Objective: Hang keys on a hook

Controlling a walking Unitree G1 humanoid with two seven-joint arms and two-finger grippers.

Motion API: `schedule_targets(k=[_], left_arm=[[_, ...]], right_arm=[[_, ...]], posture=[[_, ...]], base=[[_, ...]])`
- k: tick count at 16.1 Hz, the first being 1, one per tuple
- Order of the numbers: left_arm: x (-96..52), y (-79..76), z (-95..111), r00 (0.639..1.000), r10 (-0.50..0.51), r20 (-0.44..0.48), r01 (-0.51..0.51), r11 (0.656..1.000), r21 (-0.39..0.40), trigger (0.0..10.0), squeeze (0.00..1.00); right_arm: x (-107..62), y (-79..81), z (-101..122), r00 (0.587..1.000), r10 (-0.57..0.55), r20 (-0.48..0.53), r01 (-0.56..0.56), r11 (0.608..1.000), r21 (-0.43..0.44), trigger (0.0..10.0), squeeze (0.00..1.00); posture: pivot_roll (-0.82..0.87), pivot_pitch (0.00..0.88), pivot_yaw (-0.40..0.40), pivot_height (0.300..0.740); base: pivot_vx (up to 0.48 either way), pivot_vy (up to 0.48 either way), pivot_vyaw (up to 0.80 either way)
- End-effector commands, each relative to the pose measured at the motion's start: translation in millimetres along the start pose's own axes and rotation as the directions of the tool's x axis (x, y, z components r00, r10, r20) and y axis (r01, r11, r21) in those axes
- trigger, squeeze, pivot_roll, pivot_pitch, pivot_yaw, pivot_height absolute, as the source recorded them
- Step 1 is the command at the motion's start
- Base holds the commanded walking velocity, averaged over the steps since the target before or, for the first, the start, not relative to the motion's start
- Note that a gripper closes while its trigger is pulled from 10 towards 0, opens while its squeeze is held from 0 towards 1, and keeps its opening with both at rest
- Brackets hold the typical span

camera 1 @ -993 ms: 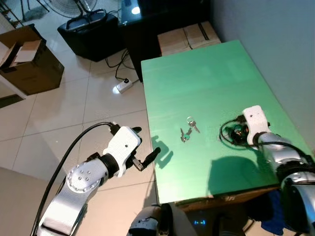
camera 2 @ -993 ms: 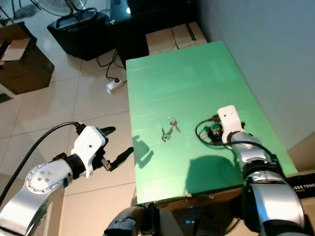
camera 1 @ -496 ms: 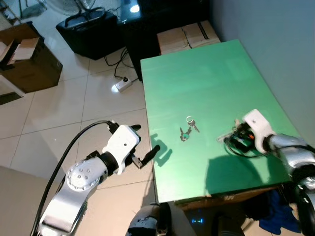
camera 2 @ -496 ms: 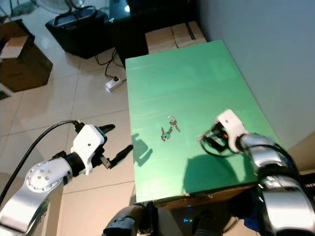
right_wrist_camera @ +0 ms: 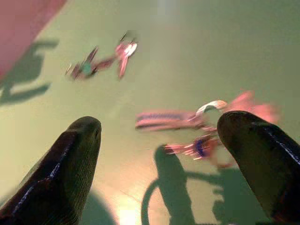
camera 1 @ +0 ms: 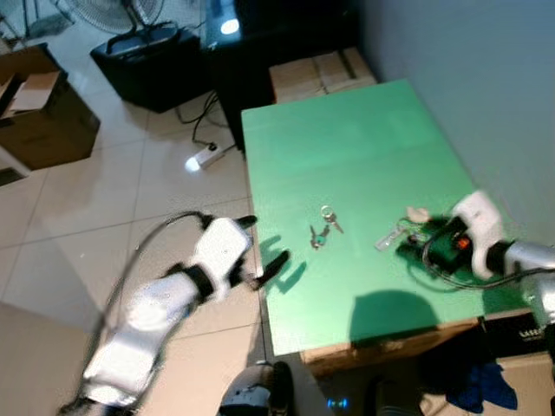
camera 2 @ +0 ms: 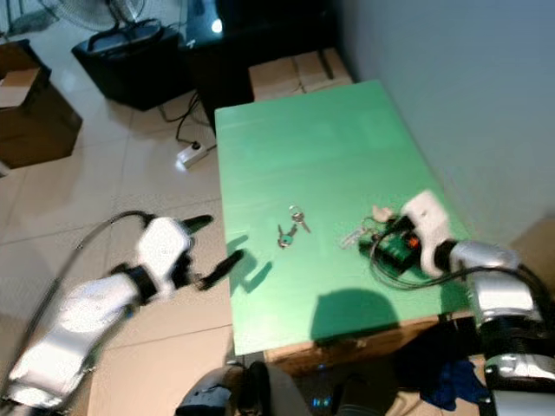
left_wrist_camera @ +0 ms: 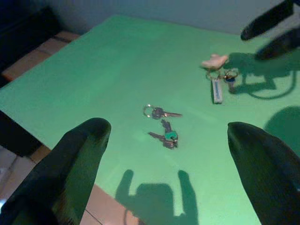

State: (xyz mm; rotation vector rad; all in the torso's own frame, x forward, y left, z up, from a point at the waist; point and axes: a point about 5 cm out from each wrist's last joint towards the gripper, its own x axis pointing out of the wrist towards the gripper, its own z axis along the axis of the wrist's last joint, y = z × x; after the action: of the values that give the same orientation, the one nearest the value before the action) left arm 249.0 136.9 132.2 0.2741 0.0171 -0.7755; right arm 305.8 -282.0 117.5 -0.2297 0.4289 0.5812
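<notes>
On the smooth matte green tabletop (camera 1: 347, 147) a small bunch of silver metal keys with a teal head (camera 1: 322, 230) lies flat between the spread-fingered left gripper (camera 1: 264, 260) and the equally parted right gripper (camera 2: 381, 245)

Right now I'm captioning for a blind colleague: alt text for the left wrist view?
Two sets of keys lie on a green table: one bunch mid-table, another farther off, seen between the open left gripper fingers.
</notes>
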Motion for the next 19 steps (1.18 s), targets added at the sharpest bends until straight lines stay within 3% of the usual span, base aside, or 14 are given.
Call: schedule_targets(k=[1,4,6,7,8,10,13,19], left_arm=[[-10.1,8.8,11.6,1.0,0.005,0.027,-0.006,1.0,0.019,10.0,0.0],[-4.1,11.6,18.7,0.999,0.002,0.046,-0.004,0.999,0.038,10.0,0.0],[-6.2,9.5,20.9,0.999,-0.003,0.038,0.002,0.999,0.04,10.0,0.0],[-7.2,10.3,23.2,0.999,-0.003,0.034,0.002,0.999,0.044,10.0,0.0],[-7.9,11.4,25.1,0.999,-0.004,0.032,0.002,0.999,0.05,10.0,0.0],[-8.5,12.5,27.3,1.0,-0.004,0.029,0.003,0.998,0.059,10.0,0.0],[-13.7,12.1,32.2,1.0,-0.01,0.013,0.009,0.998,0.062,10.0,0.0],[-25.4,7.0,34.1,0.999,-0.045,-0.023,0.046,0.998,0.046,10.0,0.0]], right_arm=[[-0.6,0.5,9.4,0.999,-0.026,0.048,0.025,1.0,0.013,10.0,1.0],[5.0,-6.5,-2.1,0.968,-0.249,-0.045,0.25,0.968,0.029,10.0,1.0],[18.9,-8.3,-11.7,0.905,-0.42,-0.069,0.425,0.899,0.107,10.0,1.0],[33.2,-3.0,-14.5,0.877,-0.475,-0.072,0.48,0.859,0.18,10.0,1.0],[47.6,5.9,-16.2,0.87,-0.486,-0.082,0.491,0.843,0.218,10.0,1.0],[60.5,14.6,-16.4,0.872,-0.481,-0.091,0.489,0.848,0.205,10.0,1.0],[71.4,18.4,-14.4,0.876,-0.47,-0.11,0.48,0.871,0.101,10.0,1.0],[69.8,20.5,-29.9,0.895,-0.361,-0.263,0.395,0.915,0.086,10.0,1.0]], posture=[[0.04,0.101,0.163,0.74],[0.05,0.103,0.163,0.74],[0.06,0.102,0.167,0.74],[0.07,0.103,0.173,0.74],[0.08,0.104,0.176,0.74],[0.09,0.11,0.18,0.74],[0.13,0.148,0.183,0.74],[0.16,0.206,0.175,0.74]], base=[[0.0,0.0,0.0],[0.0,0.0,0.0],[0.0,0.0,0.0],[0.0,0.0,0.0],[0.0,0.0,0.0],[0.0,0.0,0.0],[0.0,0.0,0.0],[0.0,0.0,0.0]])
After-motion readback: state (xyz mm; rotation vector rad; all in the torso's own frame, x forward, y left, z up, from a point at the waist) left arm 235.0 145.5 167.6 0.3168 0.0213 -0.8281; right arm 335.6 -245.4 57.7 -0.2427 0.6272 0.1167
